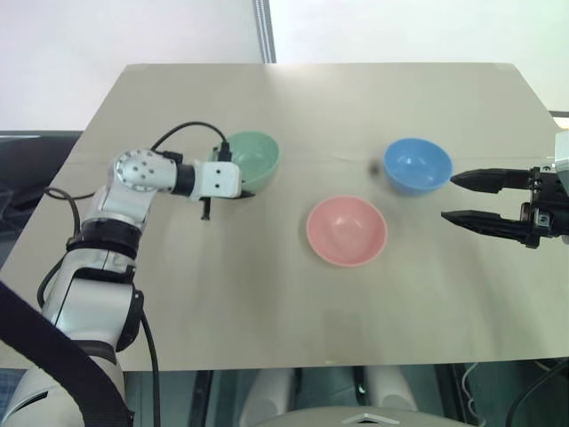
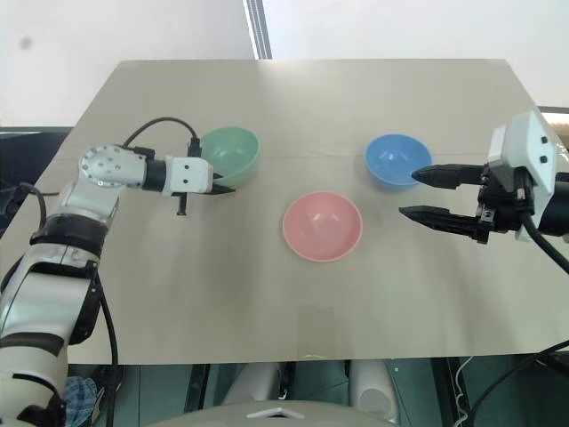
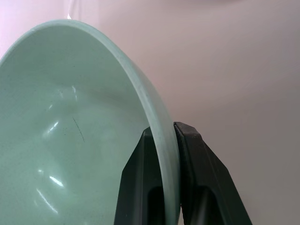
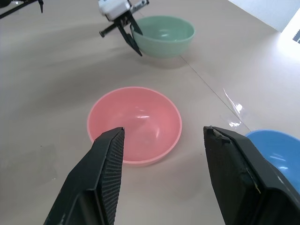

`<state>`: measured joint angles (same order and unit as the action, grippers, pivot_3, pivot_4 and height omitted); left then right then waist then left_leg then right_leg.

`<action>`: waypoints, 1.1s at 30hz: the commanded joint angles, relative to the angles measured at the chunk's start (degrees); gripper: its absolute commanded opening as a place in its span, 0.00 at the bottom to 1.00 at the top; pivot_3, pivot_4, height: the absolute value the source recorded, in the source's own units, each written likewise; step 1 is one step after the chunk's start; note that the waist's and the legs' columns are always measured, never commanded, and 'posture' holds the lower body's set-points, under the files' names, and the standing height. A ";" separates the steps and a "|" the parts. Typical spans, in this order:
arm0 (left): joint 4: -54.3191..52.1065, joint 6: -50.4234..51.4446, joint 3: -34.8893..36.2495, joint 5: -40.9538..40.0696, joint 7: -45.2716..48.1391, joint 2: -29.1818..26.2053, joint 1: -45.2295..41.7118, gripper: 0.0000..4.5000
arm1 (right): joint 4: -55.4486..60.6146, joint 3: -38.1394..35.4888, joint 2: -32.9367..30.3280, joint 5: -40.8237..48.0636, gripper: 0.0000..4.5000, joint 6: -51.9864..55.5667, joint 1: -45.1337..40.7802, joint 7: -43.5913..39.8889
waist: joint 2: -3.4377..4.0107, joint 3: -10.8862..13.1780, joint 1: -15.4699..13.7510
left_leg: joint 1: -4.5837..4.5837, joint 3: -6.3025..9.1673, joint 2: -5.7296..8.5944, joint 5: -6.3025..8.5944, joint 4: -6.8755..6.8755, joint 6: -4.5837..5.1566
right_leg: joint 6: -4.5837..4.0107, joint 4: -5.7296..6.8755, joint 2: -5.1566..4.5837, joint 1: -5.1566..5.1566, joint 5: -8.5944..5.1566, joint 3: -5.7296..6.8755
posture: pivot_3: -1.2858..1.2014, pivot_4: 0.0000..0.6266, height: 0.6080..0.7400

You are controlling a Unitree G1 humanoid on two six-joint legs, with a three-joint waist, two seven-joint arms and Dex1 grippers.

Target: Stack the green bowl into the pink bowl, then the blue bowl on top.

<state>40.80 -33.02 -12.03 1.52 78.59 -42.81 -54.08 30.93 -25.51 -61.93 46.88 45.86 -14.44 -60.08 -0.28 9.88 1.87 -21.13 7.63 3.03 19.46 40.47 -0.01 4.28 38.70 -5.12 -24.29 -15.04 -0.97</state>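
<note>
Already our left end effector (image 1: 242, 192) pinched the green bowl's (image 1: 252, 158) rim, left of the pink bowl (image 1: 347, 230); such a thin grip might slip in transit. Our right end effector (image 1: 460, 197) waited unclenched beside the blue bowl (image 1: 417, 165).

On a tan table (image 2: 267, 98), the left gripper (image 2: 224, 187) is clamped on the near rim of the green bowl (image 2: 231, 153), at the table's left. The pink bowl (image 2: 322, 226) sits nearer the front edge, in the middle, empty. The blue bowl (image 2: 396, 161) stands to the right, with the right gripper (image 2: 407, 191) just beside it, fingers spread and holding nothing.
</note>
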 commanded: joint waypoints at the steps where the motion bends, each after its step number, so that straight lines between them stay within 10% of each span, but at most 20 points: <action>1: -4.97 -2.57 1.28 -5.54 3.69 0.90 -2.04 0.01 | 0.70 -1.80 -0.79 0.04 0.66 -1.29 0.04 0.47 | 0.00 0.00 0.11 | 0.00 0.00 0.00 0.00 0.00 0.00 | 0.00 0.00 0.00 0.00 0.00 0.00 | 0.52 0.24 1.00; 12: -30.70 3.72 -3.98 -18.87 13.23 7.12 3.67 0.01 | 0.80 -1.92 -0.83 -0.20 0.66 -1.94 0.63 1.11 | 0.00 0.00 0.27 | 0.09 -0.06 -0.04 0.00 0.02 0.00 | 0.00 0.09 0.04 0.01 0.00 -0.11 | 0.52 0.24 1.00; 19: -28.81 -1.02 -8.30 -17.38 13.90 6.80 4.13 0.01 | 1.01 -2.20 -0.85 -0.31 0.66 -2.36 1.17 1.31 | 0.00 0.00 0.18 | 0.21 -0.07 -0.05 0.00 0.08 0.01 | 0.00 0.11 0.07 0.14 0.00 -0.12 | 0.52 0.24 1.00; 29: -23.99 -4.14 -7.10 -15.51 13.71 7.59 3.11 0.95 | 1.21 -3.62 -1.26 -0.19 0.66 -2.49 2.43 1.44 | -0.01 0.00 0.09 | 0.27 -0.05 -0.04 0.00 0.08 0.01 | 0.00 0.08 0.08 0.20 0.00 -0.10 | 0.52 0.24 1.00; 33: -25.52 6.65 -3.47 -20.96 11.82 7.08 1.20 0.95 | 1.09 -3.39 -1.39 -0.20 0.66 -2.67 2.39 1.39 | -0.02 0.01 0.09 | 0.26 -0.05 -0.04 0.00 0.08 0.01 | 0.01 0.09 0.08 0.21 0.00 -0.09 | 0.52 0.24 1.00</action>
<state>16.94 -30.93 -19.33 -16.05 91.93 -35.08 -50.45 31.03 -26.27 -62.34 46.41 44.38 -11.84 -58.53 -0.30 9.89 1.96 -20.88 7.59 2.99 19.46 40.55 0.00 4.28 38.78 -5.04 -24.08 -15.05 -1.05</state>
